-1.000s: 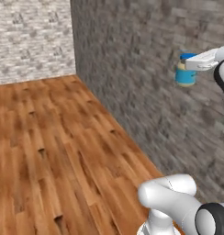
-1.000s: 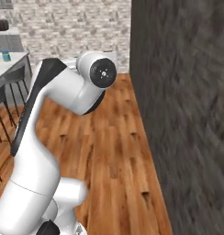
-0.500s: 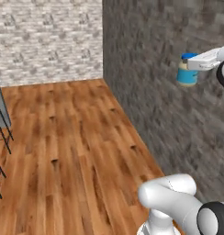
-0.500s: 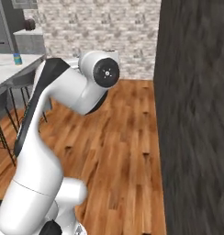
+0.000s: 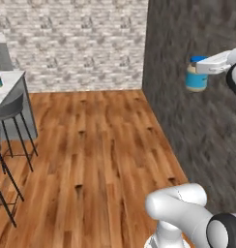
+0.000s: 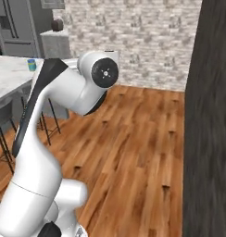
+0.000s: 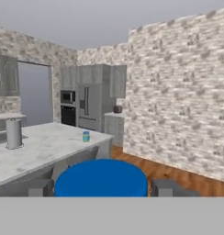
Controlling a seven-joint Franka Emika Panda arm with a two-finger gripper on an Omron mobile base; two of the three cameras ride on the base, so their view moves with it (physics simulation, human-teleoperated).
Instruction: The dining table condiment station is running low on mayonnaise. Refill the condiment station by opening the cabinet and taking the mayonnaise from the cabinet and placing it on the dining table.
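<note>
The gripper (image 5: 199,70) is clamped on the mayonnaise (image 5: 196,75), carried high beside the dark wall. It's the carrying step; next it must reach the table (image 7: 45,149) and set the jar down there.

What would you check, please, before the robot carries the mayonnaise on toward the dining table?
1. Mayonnaise held in the gripper: ok, the jar hangs clear of the floor with a finger across it.
2. Jar upright: ok, blue lid on top.
3. Dining table in sight: ok, ahead in the hand view.
4. Free spot on the table: ok, bare marble between the small blue-lidded jar and the grey canister.
5. Stools beside the table: not ok, they stand on the approach side.
6. Firmness of the grip: cannot tell.
</note>
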